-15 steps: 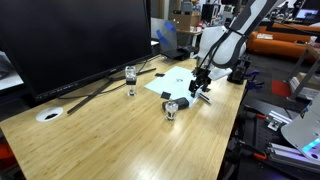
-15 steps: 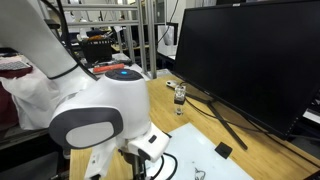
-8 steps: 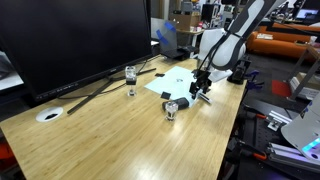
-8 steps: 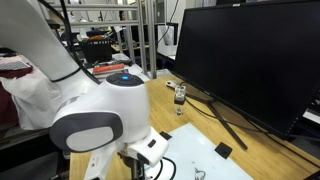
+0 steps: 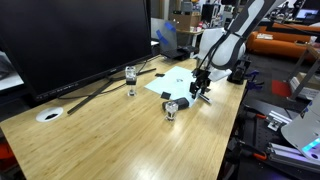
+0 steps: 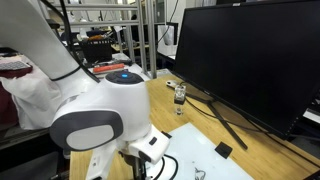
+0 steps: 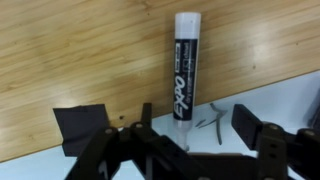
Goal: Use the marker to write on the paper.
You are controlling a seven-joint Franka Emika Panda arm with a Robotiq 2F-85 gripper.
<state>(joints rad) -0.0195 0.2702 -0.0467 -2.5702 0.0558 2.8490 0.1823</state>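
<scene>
The paper [image 5: 172, 82] is a pale white sheet lying flat on the wooden table, held by small black pieces at its corners [image 6: 222, 150]. It also shows in an exterior view [image 6: 205, 165] and in the wrist view [image 7: 290, 95], where faint dark strokes [image 7: 215, 115] mark it. My gripper [image 5: 201, 88] stands over the paper's near edge. In the wrist view the gripper [image 7: 195, 135] is closing around the marker [image 7: 185, 70], a white Expo marker with a black label, tilted with its lower end by the strokes. The arm hides the gripper in the close exterior view.
A large dark monitor [image 5: 70, 40] stands along the back of the table, with cables running from it. A small glass jar [image 5: 130, 78] stands near the paper, a small black object [image 5: 172, 108] lies behind it, and a round white disc [image 5: 49, 114] lies far off.
</scene>
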